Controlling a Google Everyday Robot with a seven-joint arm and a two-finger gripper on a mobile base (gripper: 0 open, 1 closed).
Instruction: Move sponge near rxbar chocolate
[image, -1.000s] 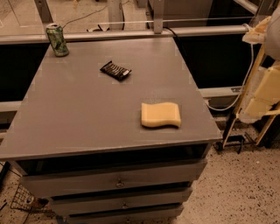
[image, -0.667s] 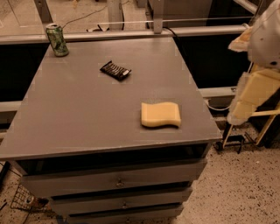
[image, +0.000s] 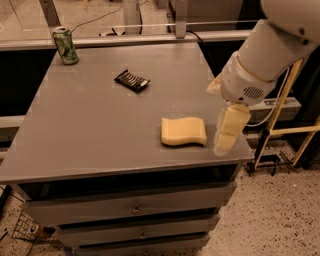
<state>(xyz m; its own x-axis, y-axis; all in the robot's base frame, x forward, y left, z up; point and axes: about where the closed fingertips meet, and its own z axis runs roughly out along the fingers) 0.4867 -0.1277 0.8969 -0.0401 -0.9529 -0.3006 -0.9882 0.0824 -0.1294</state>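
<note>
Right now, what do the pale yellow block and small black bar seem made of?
Pale yellow wavy-edged sponge: likely soft foam, matte, rounded edges. Small black wrapped bar: probably plastic film wrapper, with light stripes. The gripper hangs just right of the sponge.

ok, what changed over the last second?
The arm swung in from the right; the tool now hangs just right of the sponge, apart from it, over the table's front-right corner. Nothing grasped. Sponge, rxbar chocolate and green can stayed put.
</note>
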